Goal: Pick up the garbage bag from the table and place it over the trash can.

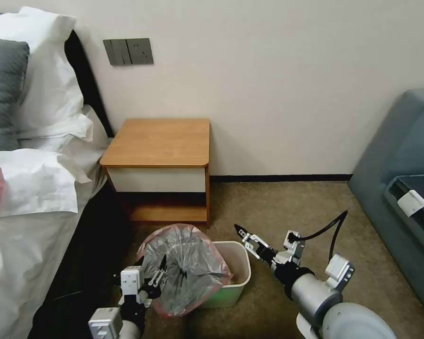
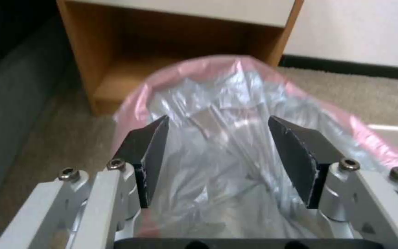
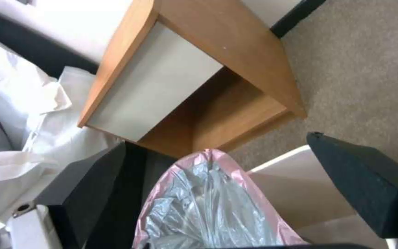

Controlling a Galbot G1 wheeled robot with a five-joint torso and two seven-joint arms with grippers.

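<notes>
Left claw (image 1: 156, 278) down low at seven o'clock in the head view, fingers spread wide, and the garbage bag (image 1: 186, 268) billows right between and beyond them. The left wrist view confirms it: both dark pads stand apart, crinkly grey plastic (image 2: 217, 152) bulging through the gap, and whether either pad actually touches the film I cannot tell. The bag sits over the left half of the trash can (image 1: 238, 270), its pinkish-red edge arched up like a hood, the rest spilling down the bin's near-left side. The right part of the cream rim lies bare, greenish tint at the base.

Over at five o'clock, the right claw (image 1: 246, 235) hangs just off the bin's right rim, apart from it. In the right wrist view its two black fingers are splayed wide with nothing between them, with the bag (image 3: 208, 207) and the pale bin wall (image 3: 295, 193) beyond.

Outward now: the bin stands on a brownish carpet (image 1: 287, 207), just in front of the nightstand. Its wooden tabletop (image 1: 160, 141) sits at twelve o'clock, white drawer front below, open shelf under that. At nine o'clock, the bed (image 1: 28, 188) with rumpled white sheets, a white pillow (image 1: 47, 70) and a grey cushion (image 1: 2, 94). A grey switch plate (image 1: 128, 52) is on the cream wall at eleven o'clock, a dark skirting strip runs along the floor, and a blue-grey sofa (image 1: 400, 155) fills three o'clock.
</notes>
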